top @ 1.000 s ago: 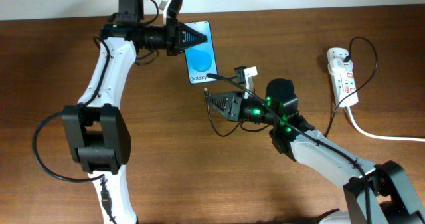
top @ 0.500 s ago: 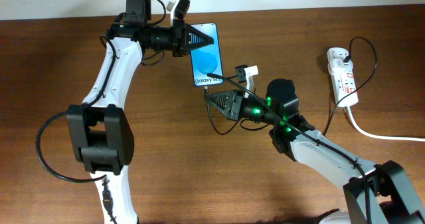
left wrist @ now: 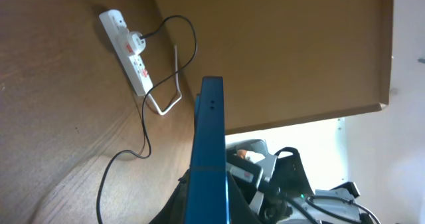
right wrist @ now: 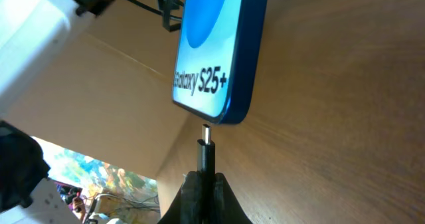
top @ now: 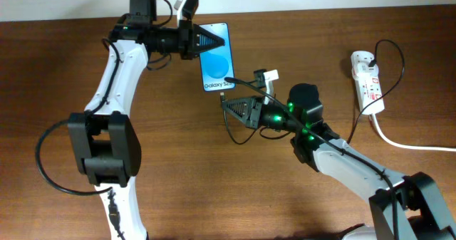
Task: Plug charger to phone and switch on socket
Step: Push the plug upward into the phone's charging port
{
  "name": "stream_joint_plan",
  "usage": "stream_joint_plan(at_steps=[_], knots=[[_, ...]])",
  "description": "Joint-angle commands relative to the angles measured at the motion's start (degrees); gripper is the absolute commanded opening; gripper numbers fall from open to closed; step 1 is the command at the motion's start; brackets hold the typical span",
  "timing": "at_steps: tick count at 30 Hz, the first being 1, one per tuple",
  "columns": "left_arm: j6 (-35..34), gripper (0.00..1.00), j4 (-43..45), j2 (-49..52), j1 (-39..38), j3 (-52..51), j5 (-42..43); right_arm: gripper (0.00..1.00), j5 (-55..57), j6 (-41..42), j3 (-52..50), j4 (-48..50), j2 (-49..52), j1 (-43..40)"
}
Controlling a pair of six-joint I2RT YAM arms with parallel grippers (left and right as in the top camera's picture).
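My left gripper point(top: 203, 39) is shut on the phone point(top: 215, 57), holding it by its top end above the table; the blue screen shows "Galaxy S25+". In the left wrist view the phone point(left wrist: 208, 144) shows edge-on between the jaws. My right gripper point(top: 229, 106) is shut on the charger plug point(right wrist: 206, 151), whose metal tip points at the phone's bottom edge point(right wrist: 226, 114) with a small gap. The thin black charger cable point(top: 231, 129) loops below the gripper. The white socket point(top: 368, 80) lies at the far right, with a white plug in it.
The socket's thick white cord point(top: 413, 146) runs off to the right edge. The socket also shows in the left wrist view point(left wrist: 129, 51). A white bracket point(top: 265, 76) sits on the right gripper near the phone.
The left arm shifted the phone right and then slightly back left. The right gripper with the plug stayed nearly still just under the phone's bottom edge.
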Motion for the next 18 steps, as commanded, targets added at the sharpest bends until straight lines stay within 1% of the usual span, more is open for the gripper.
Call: stream_joint_plan(at_steps=[1, 18], knots=[[2.3, 0.00, 0.2, -0.3, 0.4, 0.6, 4.3, 0.04, -2.4, 0.2, -0.2, 1.4, -0.5, -0.5], [2.3, 0.00, 0.1, -0.3, -0.8, 0.6, 3.8, 0.04, -1.7, 0.5, -0.2, 1.4, -0.5, -0.5]])
